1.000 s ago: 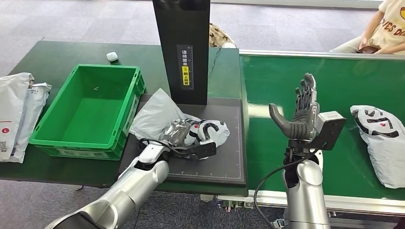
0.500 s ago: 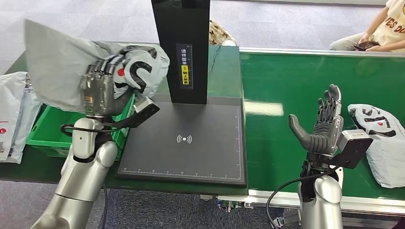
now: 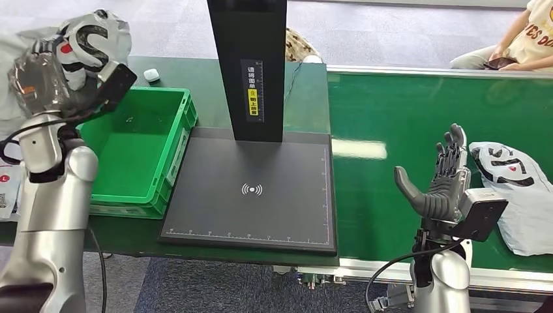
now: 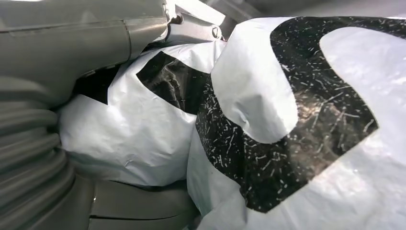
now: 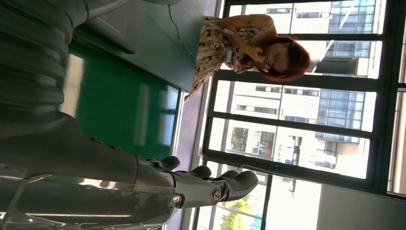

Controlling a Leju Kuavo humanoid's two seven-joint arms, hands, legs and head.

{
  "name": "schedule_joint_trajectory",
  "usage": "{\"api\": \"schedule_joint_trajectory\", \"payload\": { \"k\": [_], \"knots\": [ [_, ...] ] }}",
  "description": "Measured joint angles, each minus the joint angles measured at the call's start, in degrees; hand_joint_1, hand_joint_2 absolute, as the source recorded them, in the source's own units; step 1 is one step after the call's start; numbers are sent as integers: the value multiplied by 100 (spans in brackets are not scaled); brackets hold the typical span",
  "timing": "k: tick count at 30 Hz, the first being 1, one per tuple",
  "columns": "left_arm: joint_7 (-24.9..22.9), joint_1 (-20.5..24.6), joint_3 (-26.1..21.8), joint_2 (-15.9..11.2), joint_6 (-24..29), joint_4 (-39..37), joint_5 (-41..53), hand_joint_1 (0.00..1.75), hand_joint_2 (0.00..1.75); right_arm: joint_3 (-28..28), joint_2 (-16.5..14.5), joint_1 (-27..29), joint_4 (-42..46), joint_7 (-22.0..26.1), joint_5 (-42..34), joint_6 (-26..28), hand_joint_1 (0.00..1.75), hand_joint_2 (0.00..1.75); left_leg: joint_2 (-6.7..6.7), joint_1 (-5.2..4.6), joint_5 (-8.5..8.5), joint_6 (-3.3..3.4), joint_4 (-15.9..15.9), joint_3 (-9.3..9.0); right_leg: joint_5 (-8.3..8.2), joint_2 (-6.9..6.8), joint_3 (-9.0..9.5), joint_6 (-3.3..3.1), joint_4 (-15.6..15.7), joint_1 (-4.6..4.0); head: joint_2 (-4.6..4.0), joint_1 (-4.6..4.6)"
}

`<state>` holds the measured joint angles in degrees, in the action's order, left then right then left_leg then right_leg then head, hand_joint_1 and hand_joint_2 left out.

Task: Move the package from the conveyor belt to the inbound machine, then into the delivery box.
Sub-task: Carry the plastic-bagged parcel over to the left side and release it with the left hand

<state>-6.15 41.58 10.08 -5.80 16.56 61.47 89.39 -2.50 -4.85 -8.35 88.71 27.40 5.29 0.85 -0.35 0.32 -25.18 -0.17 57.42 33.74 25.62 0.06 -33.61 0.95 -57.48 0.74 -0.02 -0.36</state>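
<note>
One package [image 3: 91,39], white with black print, is gripped in the left hand [image 3: 45,72], raised over the green delivery box's [image 3: 176,140] far left corner. Right hand [image 3: 440,179] spread, holding nothing. Likely next: lower and release inside.

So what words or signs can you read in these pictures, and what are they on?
Black post: a dark grey label of white Chinese characters, too small to read, with a yellow tag below.
Scanner pad: a white wireless-wave sign.
Person's shirt: partial letters "ES DO".
Held package: bold black shapes, no readable word.
</note>
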Motion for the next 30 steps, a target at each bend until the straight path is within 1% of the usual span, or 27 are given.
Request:
{"api": "schedule_joint_trajectory", "payload": {
  "k": [3,6,8,11,16,20,22,24,25,28,30],
  "knots": [
    [-69,383,-140,-42,-84,-734,-2,175,175,7,-25,-40,-24,-20,33,0,0,175,0,0,1,0,0,0,-2,1,-1,-2,-1,0,0,-1],
    [-144,585,-197,-51,-240,-1165,-18,175,175,10,-34,-59,-39,-22,43,-13,0,175,0,0,1,0,0,4,-1,0,-3,-2,-1,1,0,1],
    [-270,746,-262,-52,-629,-1498,-100,175,175,17,-38,-95,-69,-26,54,-56,0,175,0,0,1,0,0,8,-1,0,-6,-2,-1,1,0,1],
    [-528,1079,-387,-58,-1288,-2201,-204,175,175,56,-55,-218,-192,-30,62,-102,0,175,0,0,1,1,0,10,-2,0,-9,-1,-1,1,0,1],
    [-813,1560,-507,-49,-2178,-3223,-262,175,175,166,-110,-412,-404,-37,110,-101,0,175,0,0,4,2,1,10,-2,-2,-9,-1,-1,1,0,1],
    [-931,1643,-615,-6,-2801,-3711,-366,175,175,196,-140,-503,-548,-47,142,-101,0,175,0,0,3,2,1,13,-2,-1,-12,-2,-2,1,0,1],
    [-931,1611,-697,8,-2977,-3869,-444,89,175,207,-142,-552,-610,-50,143,-114,0,175,0,0,3,2,1,16,-2,-1,-15,-2,-2,1,0,1],
    [-939,1535,-767,18,-2965,-3979,-475,2,175,219,-142,-593,-661,-56,139,-145,0,175,0,0,3,2,1,17,-2,-1,-17,-2,-1,1,0,1],
    [-945,1486,-793,23,-2882,-4013,-474,0,175,223,-142,-603,-679,-61,137,-159,0,175,0,0,3,2,1,17,-1,-1,-18,-2,-1,1,0,1],
    [-935,1362,-870,38,-2502,-4067,-477,0,175,231,-140,-602,-704,-71,130,-172,0,175,0,0,3,2,1,20,-1,-1,-21,-2,-1,1,0,1],
    [-925,1327,-906,48,-2347,-4085,-480,0,175,234,-140,-597,-705,-73,127,-174,0,175,0,0,3,2,1,20,-2,-1,-22,-2,-1,1,0,1]
  ]
}}
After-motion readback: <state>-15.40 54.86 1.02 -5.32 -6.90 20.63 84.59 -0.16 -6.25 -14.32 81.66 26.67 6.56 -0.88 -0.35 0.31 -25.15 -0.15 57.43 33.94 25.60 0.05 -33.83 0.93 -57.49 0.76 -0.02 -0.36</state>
